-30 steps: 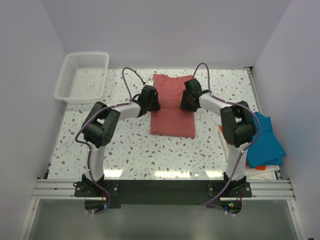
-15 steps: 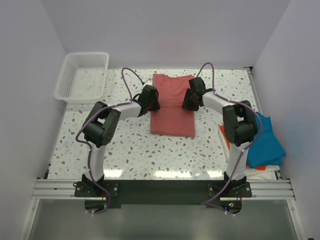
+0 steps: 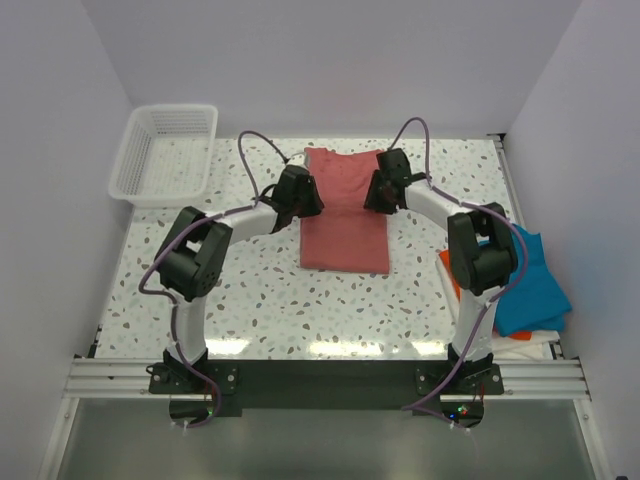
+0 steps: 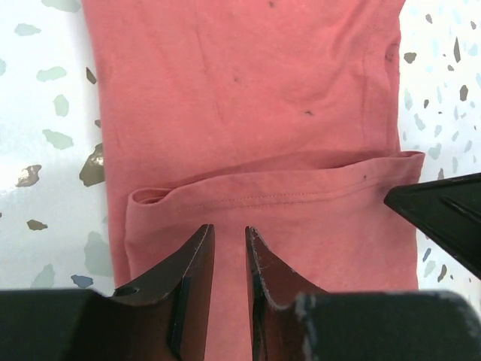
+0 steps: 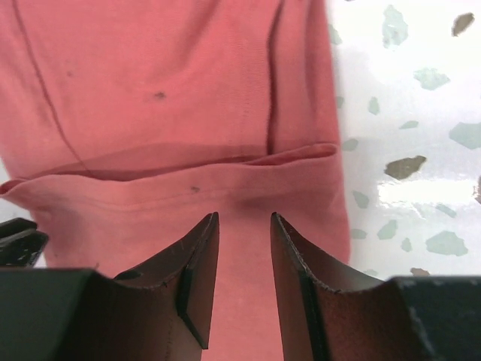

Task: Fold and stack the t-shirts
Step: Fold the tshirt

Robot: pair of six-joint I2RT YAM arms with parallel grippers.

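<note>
A dusty salmon-red t-shirt [image 3: 345, 225], folded into a long strip, lies flat in the middle of the table. My left gripper [image 3: 303, 194] hovers over its left edge and my right gripper [image 3: 381, 191] over its right edge, both near the far half. In the left wrist view the gripper [image 4: 229, 229] is open by a narrow gap, just short of a folded hem [image 4: 263, 197], pinching nothing. In the right wrist view the gripper [image 5: 244, 218] is open a little wider above the same cloth [image 5: 173, 83]. A teal-blue t-shirt [image 3: 530, 285] lies crumpled at the right edge over an orange one [image 3: 446, 266].
A white mesh basket [image 3: 165, 150] stands at the back left corner. White walls close in the table on three sides. The other arm's finger [image 4: 443, 218] shows at the right of the left wrist view. Speckled tabletop [image 3: 260, 300] lies in front of the shirt.
The right gripper has moved slightly farther along the shirt's right edge and its jaws have narrowed. The left gripper has shifted a little toward the back. The shirt lies as before.
</note>
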